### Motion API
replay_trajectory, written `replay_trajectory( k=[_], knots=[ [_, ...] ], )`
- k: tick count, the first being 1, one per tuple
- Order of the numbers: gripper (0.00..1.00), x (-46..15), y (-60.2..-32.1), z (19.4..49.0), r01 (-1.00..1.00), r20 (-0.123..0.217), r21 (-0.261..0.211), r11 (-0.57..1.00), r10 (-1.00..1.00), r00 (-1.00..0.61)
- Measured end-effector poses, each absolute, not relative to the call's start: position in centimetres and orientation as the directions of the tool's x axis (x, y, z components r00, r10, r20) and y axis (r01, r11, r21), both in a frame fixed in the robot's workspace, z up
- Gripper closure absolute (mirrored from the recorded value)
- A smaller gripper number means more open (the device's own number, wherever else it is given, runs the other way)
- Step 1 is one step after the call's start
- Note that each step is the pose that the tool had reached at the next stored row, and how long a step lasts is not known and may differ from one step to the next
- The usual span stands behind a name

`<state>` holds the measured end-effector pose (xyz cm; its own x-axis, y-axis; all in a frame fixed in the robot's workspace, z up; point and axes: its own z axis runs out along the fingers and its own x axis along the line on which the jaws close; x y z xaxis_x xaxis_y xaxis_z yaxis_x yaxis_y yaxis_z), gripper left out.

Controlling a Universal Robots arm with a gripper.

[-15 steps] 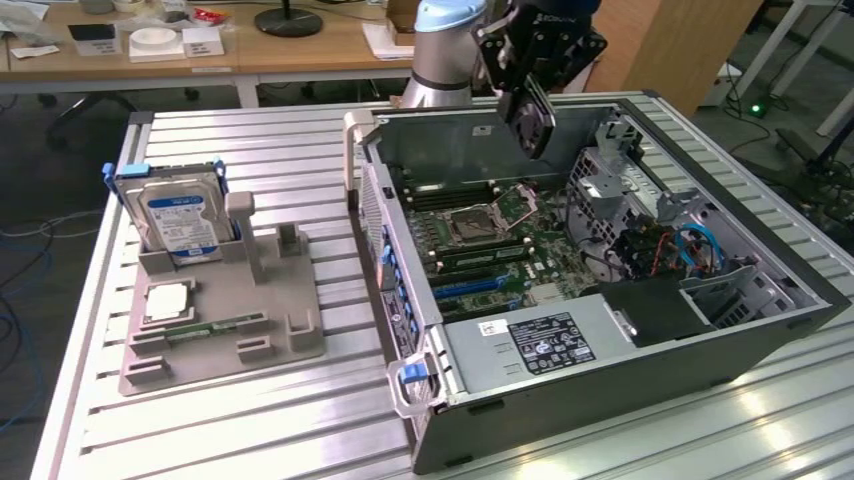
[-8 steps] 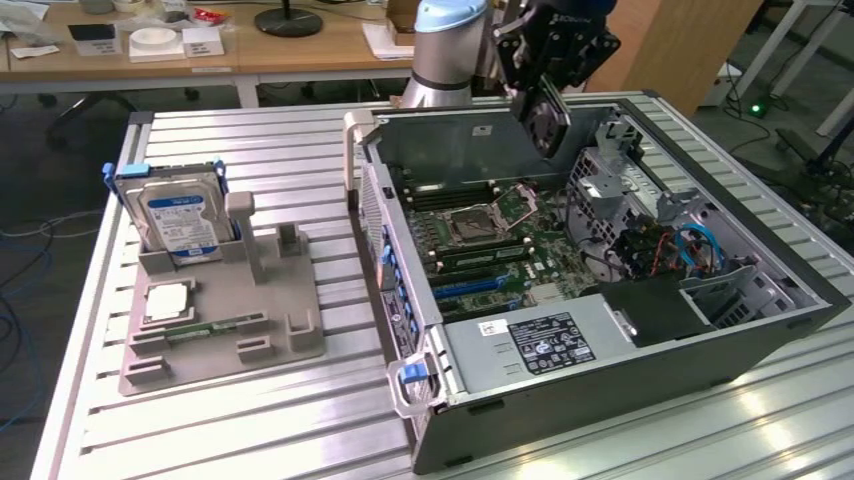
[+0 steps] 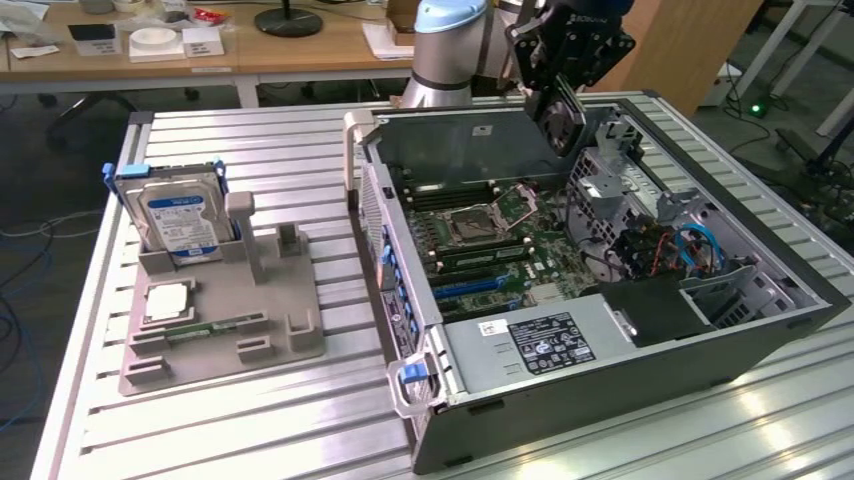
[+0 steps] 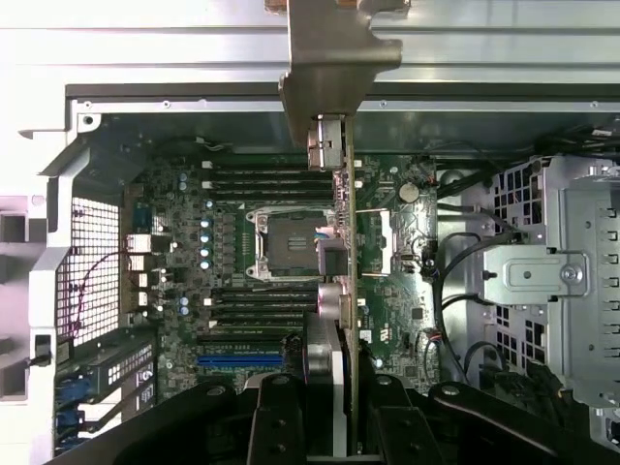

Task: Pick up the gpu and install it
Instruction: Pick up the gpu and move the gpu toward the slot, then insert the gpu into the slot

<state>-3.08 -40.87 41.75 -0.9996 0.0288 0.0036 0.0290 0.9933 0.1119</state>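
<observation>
A wooden desk [image 3: 300, 52] stands behind the slatted metal table [image 3: 267, 420].

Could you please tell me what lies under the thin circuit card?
Under the thin circuit card: green motherboard and silver-framed processor socket. The strip directly beneath it is covered.

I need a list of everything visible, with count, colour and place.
gpu: one, dark and tan, above the open case
computer case: one, grey-black, exterior view's right
motherboard: one, green, inside the case
hard drive: one, silver, blue-white label, upright in holder
holder: one, grey, exterior view's left
memory stick: one, green, lying in holder
table: one, silver slats, under everything
gripper: one, black, shut on the gpu
</observation>
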Motion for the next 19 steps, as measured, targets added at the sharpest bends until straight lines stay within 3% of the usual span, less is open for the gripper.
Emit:
replay_trajectory(
  k=[19],
  knots=[
    [0.72, -3.08, -40.86, 41.75, 0.0, 0.003, 0.112, 0.994, 0.0, -1.0]
  ],
)
